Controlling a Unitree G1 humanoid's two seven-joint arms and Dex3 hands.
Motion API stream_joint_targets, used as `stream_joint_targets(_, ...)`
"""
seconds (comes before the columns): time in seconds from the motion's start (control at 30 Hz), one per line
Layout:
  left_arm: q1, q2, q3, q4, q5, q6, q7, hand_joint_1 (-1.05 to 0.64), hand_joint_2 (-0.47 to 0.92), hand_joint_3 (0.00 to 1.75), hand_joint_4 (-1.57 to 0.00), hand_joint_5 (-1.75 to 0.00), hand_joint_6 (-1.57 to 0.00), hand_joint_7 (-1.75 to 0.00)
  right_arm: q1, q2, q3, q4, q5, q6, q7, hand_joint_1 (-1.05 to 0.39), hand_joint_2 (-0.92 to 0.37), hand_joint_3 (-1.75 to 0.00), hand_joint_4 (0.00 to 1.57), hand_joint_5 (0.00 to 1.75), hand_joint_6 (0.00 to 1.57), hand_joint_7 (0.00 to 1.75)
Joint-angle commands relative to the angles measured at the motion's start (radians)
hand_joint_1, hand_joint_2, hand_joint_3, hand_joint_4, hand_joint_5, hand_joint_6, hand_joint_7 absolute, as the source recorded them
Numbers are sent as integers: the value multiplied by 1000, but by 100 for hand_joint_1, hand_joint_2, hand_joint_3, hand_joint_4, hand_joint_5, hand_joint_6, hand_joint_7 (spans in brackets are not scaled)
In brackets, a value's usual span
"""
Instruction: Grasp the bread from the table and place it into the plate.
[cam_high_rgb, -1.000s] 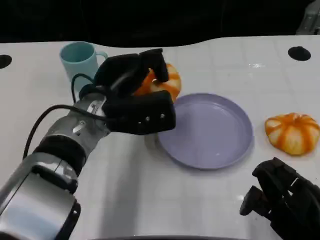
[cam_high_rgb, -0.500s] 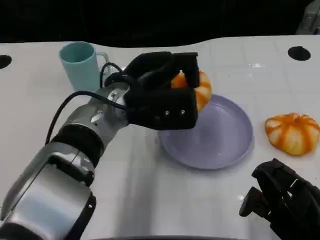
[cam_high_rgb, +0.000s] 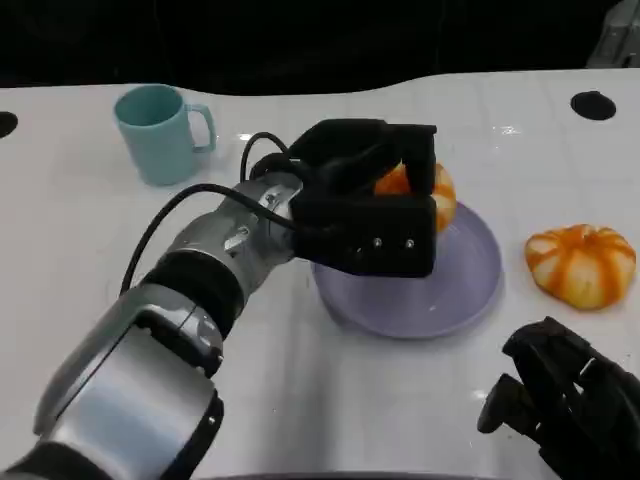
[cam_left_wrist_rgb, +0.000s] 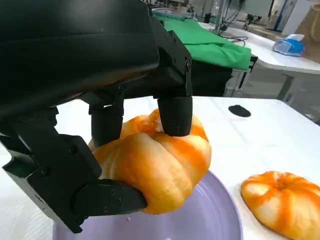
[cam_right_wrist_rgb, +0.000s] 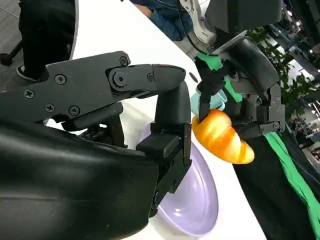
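The grasp looks done and the carry nearly so: the left hand (cam_high_rgb: 375, 215) holds the bread (cam_high_rgb: 425, 195) clear of the surface (cam_high_rgb: 120, 260), over the plate (cam_high_rgb: 470, 290) near the middle of the head view, so what is left, as I judge it, is to lower the bread, let go and draw the hand away. In the left wrist view the fingers (cam_left_wrist_rgb: 175, 112) press on the top of the bread (cam_left_wrist_rgb: 155, 170) while a lower part of the hand cradles it from beneath, and the plate (cam_left_wrist_rgb: 210, 220) lies directly under it. The bread is a plump, rounded bun, pumpkin-like, with pale tan lobes set off by orange stripes and a slightly glossy crust; it looks soft, though that is only a guess. A second bun (cam_high_rgb: 580, 262) of the same kind lies on the surface at the right of the head view, apart from the plate. The plate is a shallow, round dish in matt lavender with a low raised rim, seemingly plastic. A teal mug (cam_high_rgb: 155, 130) with a handle stands at the upper left. The surface is smooth, white and faintly reflective. The right hand (cam_high_rgb: 565, 400) sits at the lower right with nothing in it; whether its fingers are spread or curled I cannot tell.
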Motion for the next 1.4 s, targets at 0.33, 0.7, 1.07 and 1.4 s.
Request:
stream_joint_targets(0.33, -43, -66, -49, 59, 50, 123, 24, -13, 66, 69, -82, -175, -71, -156, 23, -7, 5, -31, -6, -20, 3, -52, -92, -21, 62, 170, 57, 141)
stream_joint_targets(0.7, -48, -73, -47, 70, 32, 182, -54, -27, 91, 8, -65, -130, -77, -36, 29, -10, 4, -34, 5, -20, 5, -52, -92, -23, 62, 170, 57, 140)
stream_joint_targets(1.07, -51, -60, -56, 59, 38, 192, -126, -57, 92, 22, -22, -22, -27, 0, 25, -13, 5, -25, -2, -32, 11, -52, -92, -23, 61, 170, 57, 139)
stream_joint_targets(1.4, -49, -29, -57, 28, 37, 159, -102, -88, 92, 48, 0, 0, -4, 0, 16, -12, 2, -18, -1, -25, 4, -53, -92, -22, 61, 172, 57, 141)
